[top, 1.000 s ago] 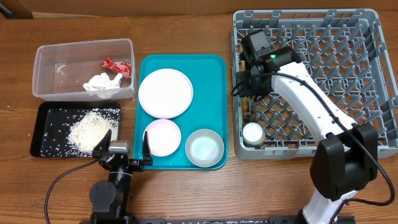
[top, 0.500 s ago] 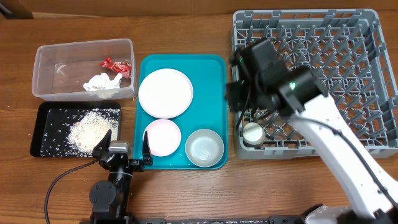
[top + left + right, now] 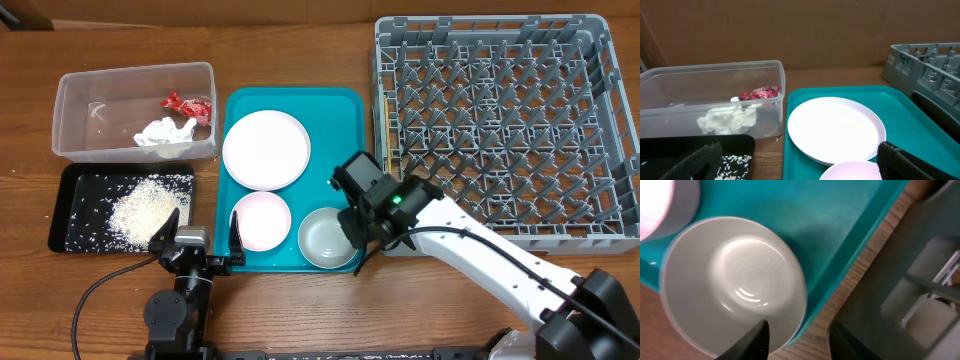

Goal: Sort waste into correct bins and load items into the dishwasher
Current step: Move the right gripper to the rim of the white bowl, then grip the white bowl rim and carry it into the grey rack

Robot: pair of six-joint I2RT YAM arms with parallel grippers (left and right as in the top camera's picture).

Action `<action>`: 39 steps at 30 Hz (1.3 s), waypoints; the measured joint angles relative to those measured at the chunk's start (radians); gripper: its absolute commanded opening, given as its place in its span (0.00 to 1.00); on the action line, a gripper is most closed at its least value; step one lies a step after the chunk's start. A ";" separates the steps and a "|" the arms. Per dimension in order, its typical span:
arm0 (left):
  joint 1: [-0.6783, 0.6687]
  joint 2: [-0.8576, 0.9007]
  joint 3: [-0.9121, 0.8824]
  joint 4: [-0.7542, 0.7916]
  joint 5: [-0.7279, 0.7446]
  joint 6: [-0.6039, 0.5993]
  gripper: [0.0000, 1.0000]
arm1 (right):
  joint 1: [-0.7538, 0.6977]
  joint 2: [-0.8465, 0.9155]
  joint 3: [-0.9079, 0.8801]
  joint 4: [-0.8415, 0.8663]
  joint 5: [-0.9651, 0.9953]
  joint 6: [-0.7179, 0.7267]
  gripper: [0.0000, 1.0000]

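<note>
1. The wooden table [image 3: 300, 40] carries four containers.
2. A clear tub [image 3: 135, 69] sits at far left, with a black tray [image 3: 60, 212] just beside it, nearer the robot.
3. A teal tray [image 3: 340, 150] lies mid-table, next to the grey dish rack [image 3: 490, 22] at right.

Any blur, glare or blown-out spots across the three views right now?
Overhead: evenly lit and sharp, dish rack pegs crisp. Left wrist: clear tub in focus, large plate bright with little surface detail. Right wrist: very close and soft throughout, specular glints in the bowl, small plate washed out at the top-left corner.
</note>
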 measured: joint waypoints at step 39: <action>0.000 0.000 0.000 0.000 0.000 0.000 1.00 | -0.074 0.003 0.385 -0.332 0.595 0.375 0.04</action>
